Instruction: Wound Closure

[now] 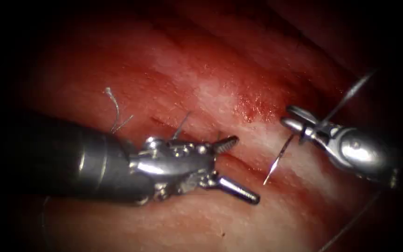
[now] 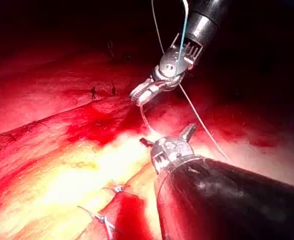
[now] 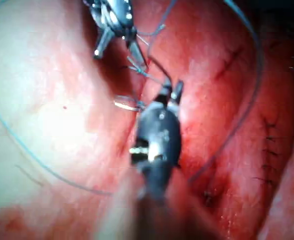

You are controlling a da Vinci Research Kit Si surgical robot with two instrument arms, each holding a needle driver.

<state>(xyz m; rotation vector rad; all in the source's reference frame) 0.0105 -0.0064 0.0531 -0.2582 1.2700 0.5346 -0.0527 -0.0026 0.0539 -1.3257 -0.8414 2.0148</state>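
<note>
While the left pincer (image 1: pixel 236 170) hung wide open over the cut (image 1: pixel 239 161) holding nothing, the right pincer (image 1: pixel 299 122) was clamped on the needle (image 1: pixel 281 154) near its back end. Needle was out of the tissue (image 1: pixel 187 88) — tip pointing down just right of the cut, thread (image 1: pixel 350 93) trailing off behind the right tool.

The endoscope view darkens heavily toward its edges. Glare whitens the tissue (image 2: pixel 87 175) beside the left tool. The right tool (image 3: pixel 169 90) looks blurred.
</note>
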